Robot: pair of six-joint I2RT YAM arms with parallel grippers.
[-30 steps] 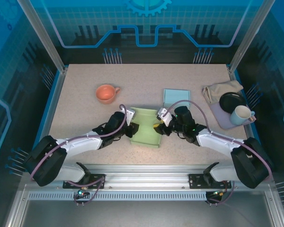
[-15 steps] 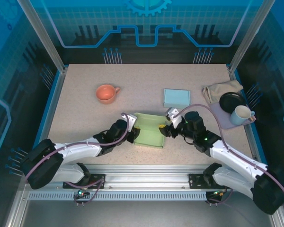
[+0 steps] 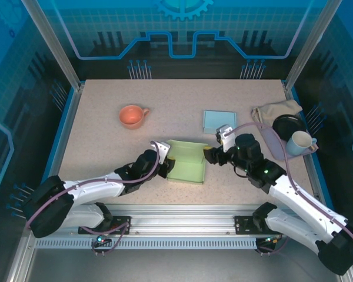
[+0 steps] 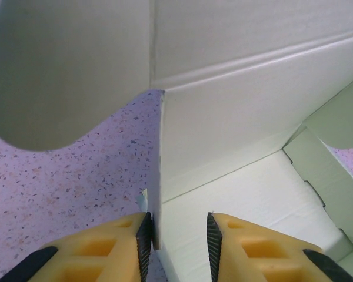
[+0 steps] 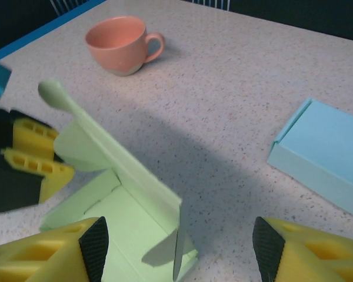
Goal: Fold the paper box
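Note:
The pale green paper box point(image 3: 187, 167) lies open-topped at the table's middle front, its back wall and side flaps raised. My left gripper point(image 3: 164, 166) is at the box's left side. In the left wrist view its jaws point(image 4: 177, 241) straddle the upright left wall of the box point(image 4: 253, 111); the wall's edge sits by the left pad point(image 4: 145, 238) and a clear gap separates it from the right pad. My right gripper point(image 3: 210, 154) is just off the box's right side, wide open point(image 5: 180, 249), with the thin right flap of the box point(image 5: 135, 214) beyond and below its fingertips, touching neither.
An orange cup point(image 3: 132, 116) stands at the back left. A light blue flat box point(image 3: 219, 121) lies behind the right gripper. At the far right are a beige cloth point(image 3: 275, 110), a black plate point(image 3: 289, 124) and a white mug point(image 3: 299, 143).
The right gripper has opened wide and drawn back to the right, off the box's right wall. The right arm swung outward. The box and the left gripper shifted slightly.

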